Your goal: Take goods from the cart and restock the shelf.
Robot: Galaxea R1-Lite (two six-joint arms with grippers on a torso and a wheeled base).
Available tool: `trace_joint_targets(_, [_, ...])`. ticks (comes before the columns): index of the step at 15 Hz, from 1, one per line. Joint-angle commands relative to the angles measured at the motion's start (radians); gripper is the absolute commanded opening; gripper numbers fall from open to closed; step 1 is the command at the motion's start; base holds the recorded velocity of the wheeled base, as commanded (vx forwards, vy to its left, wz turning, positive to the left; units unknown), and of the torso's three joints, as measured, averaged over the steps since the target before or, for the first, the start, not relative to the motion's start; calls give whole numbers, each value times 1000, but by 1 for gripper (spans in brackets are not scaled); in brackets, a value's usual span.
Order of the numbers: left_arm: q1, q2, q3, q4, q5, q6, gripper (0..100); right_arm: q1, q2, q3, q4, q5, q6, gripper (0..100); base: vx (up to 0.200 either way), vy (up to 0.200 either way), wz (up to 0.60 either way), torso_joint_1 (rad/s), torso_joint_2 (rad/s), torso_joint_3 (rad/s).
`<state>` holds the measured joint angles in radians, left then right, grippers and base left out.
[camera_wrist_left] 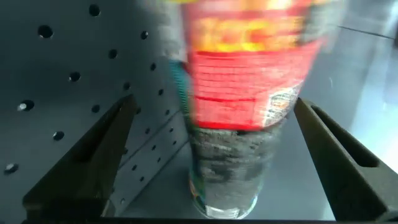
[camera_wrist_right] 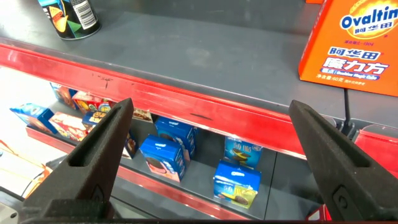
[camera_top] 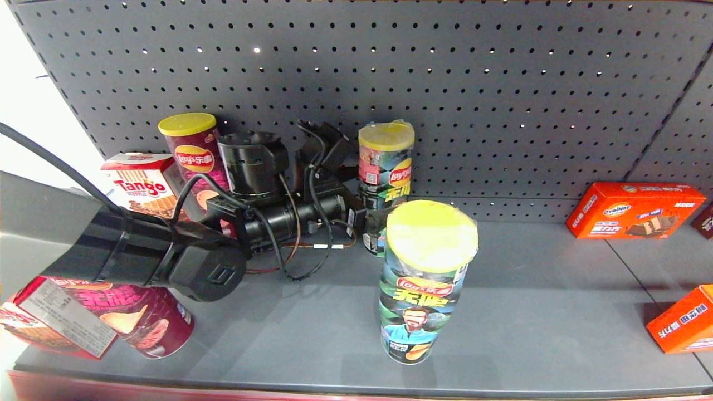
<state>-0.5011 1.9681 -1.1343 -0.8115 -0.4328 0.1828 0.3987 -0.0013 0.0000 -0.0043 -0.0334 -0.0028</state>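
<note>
A chips can [camera_top: 386, 161] with a yellow lid stands upright at the back of the grey shelf [camera_top: 529, 312], by the pegboard. My left gripper [camera_top: 374, 223] is open around its lower part. In the left wrist view the can [camera_wrist_left: 239, 118] sits between the spread fingers [camera_wrist_left: 93, 162] with a gap on each side. A second, similar can [camera_top: 423, 278] stands upright just in front. My right gripper [camera_wrist_right: 208, 112] is open with nothing in it, below and in front of the shelf's red front edge [camera_wrist_right: 186, 99].
A maroon can [camera_top: 192, 156] and a wafer box [camera_top: 139, 184] stand at the back left. Another maroon can [camera_top: 145, 317] stands beside a box [camera_top: 50, 323] at the front left. Orange boxes [camera_top: 635, 210] [camera_top: 682, 320] sit on the right. Blue boxes [camera_wrist_right: 165, 155] fill the lower shelf.
</note>
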Motion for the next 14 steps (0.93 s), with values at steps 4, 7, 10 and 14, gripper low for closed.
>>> trace_joint_targets(4, [-11,-77,77,-3,106,-3,100,0,1,0,0,0,0,100,0,0,0,0,0,0])
trace_joint_targets(7, [-13,-97,108,-3,161,-3,100,0,1,0,0,0,0,100,0,0,0,0,0,0])
trace_joint_targets(10, [-53,-97,114,-2,275,-3,100,0,1,0,0,0,0,100,0,0,0,0,0,0])
trace_joint_targets(14, [-82,-100,139,-3,359,-8,100,0,1,0,0,0,0,100,0,0,0,0,0,0])
